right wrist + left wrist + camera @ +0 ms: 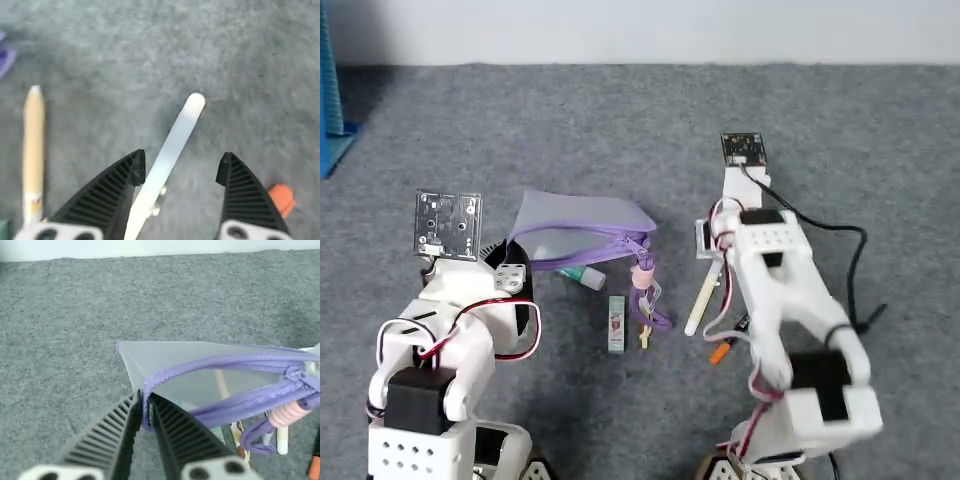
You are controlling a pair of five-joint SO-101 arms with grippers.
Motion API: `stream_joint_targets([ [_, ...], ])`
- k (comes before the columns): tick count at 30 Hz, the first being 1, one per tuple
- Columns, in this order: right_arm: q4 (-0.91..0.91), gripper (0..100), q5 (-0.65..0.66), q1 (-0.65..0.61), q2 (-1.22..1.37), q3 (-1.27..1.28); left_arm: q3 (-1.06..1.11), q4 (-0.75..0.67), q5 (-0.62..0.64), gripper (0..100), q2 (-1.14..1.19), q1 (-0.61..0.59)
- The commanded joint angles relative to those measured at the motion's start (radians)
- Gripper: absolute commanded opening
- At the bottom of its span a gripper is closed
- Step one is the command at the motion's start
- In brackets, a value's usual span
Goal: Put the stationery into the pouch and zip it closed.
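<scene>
Barely started: my left gripper (145, 412) holds the pouch (200, 365) by its zipper edge, jaws pinched shut, my right gripper (180, 165) hangs over the white pen (172, 145) on the desk (820, 110), jaws wide open either side, the eraser (616, 323) lies outside the pouch, zip not closed.

Right of the pouch (575, 225), the right arm (780, 280) is covering part of the pen (700, 305) but leaving most of an orange thing (719, 352) in view. At the pouch's mouth a tube (583, 273) is lying half hidden, whether inside or underneath being unclear.
</scene>
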Motion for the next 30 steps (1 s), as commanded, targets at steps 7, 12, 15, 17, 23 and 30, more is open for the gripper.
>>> stream_joint_targets([
  [7,-0.016,10.2,-0.009,0.019,0.274,-0.276,-0.050,0.005,0.011,1,0.012,-0.003],
  [12,0.054,3.6,-0.006,0.027,0.283,-0.318,-0.050,0.005,0.011,1,0.012,-0.003],
  [15,0.163,1.2,-0.008,0.024,0.255,-0.342,-0.053,0.005,0.011,1,0.012,-0.003],
  [17,0.229,0.8,-0.009,0.021,0.223,-0.344,-0.054,0.005,0.011,1,0.012,-0.002],
  [23,0.420,0.8,-0.009,0.022,0.090,-0.342,-0.054,0.000,0.021,1,0.018,0.005],
  [30,0.659,0.8,-0.011,0.019,-0.099,-0.342,-0.058,-0.002,0.029,1,0.020,0.005],
])
